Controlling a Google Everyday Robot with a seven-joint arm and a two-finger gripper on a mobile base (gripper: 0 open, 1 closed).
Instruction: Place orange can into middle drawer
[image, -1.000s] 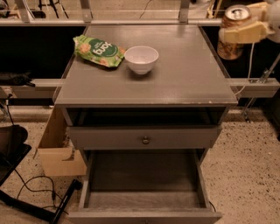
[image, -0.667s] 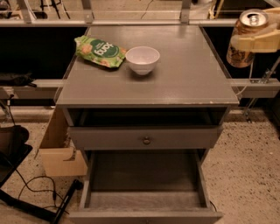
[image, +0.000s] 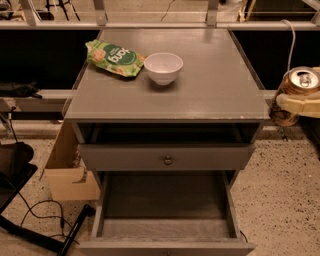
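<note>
The orange can (image: 296, 85), orange-gold with a silver top and pull tab, is upright and off the right side of the cabinet, higher than its top. My gripper (image: 295, 104), with cream fingers, is shut around the can's middle and comes in from the right edge of the view. The middle drawer (image: 165, 227) is pulled open at the bottom of the cabinet, with a plain grey floor and nothing in it. It lies below and to the left of the can.
A white bowl (image: 163, 67) and a green snack bag (image: 114, 57) sit on the cabinet top (image: 210, 85). A grey drawer with a round knob (image: 167, 160) is just above the open one. A cardboard box (image: 70, 172) and cables (image: 30, 220) lie on the floor to the left.
My gripper has carried the can downward, from above the cabinet's back right corner to beside its right front edge.
</note>
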